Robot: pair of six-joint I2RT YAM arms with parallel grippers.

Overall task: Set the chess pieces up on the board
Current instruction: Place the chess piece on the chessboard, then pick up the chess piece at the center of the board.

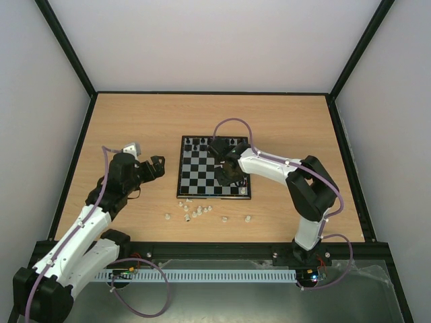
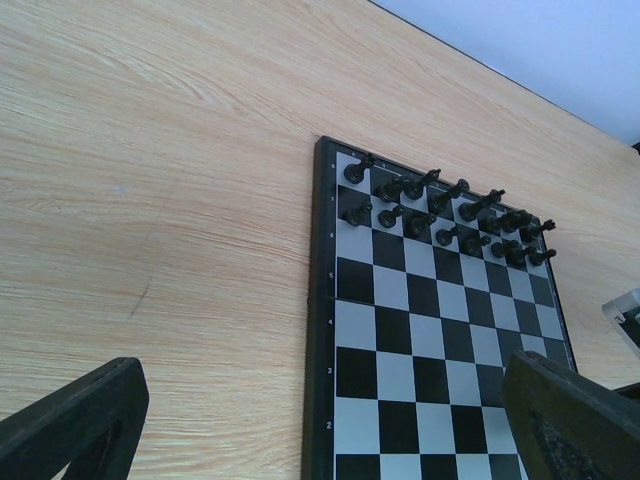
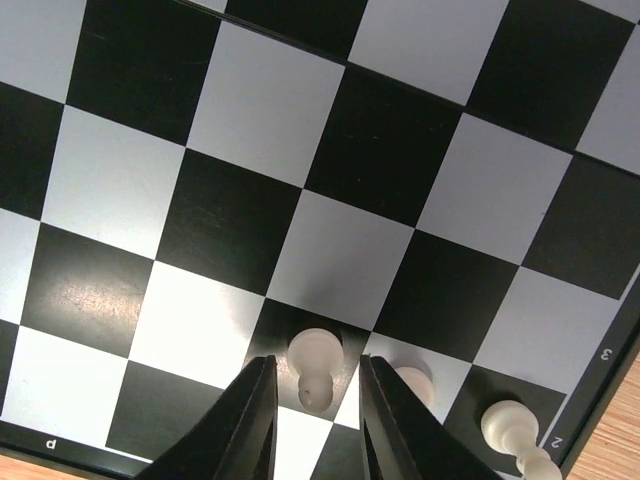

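The board [image 1: 195, 176] lies mid-table, with tiny black pieces [image 1: 212, 142] along its far rows. My right gripper [image 1: 226, 176] hangs low over the board's near right corner. In the right wrist view the gripper [image 3: 317, 378] is open, its fingers either side of an upright cream-white pawn [image 3: 315, 352] on a black square of the board [image 3: 250, 120], with small gaps both sides. Two more white pawns [image 3: 510, 428] stand to its right. Several loose white chess pieces [image 1: 195, 212] lie on the table before the board. My left gripper [image 1: 156, 167] is open and empty, left of the board.
In the left wrist view the board [image 2: 440, 330] shows its two far rows filled with black pieces [image 2: 450, 215], bare wood table [image 2: 150, 200] to the left. Black frame rails and grey walls border the table [image 1: 283, 121].
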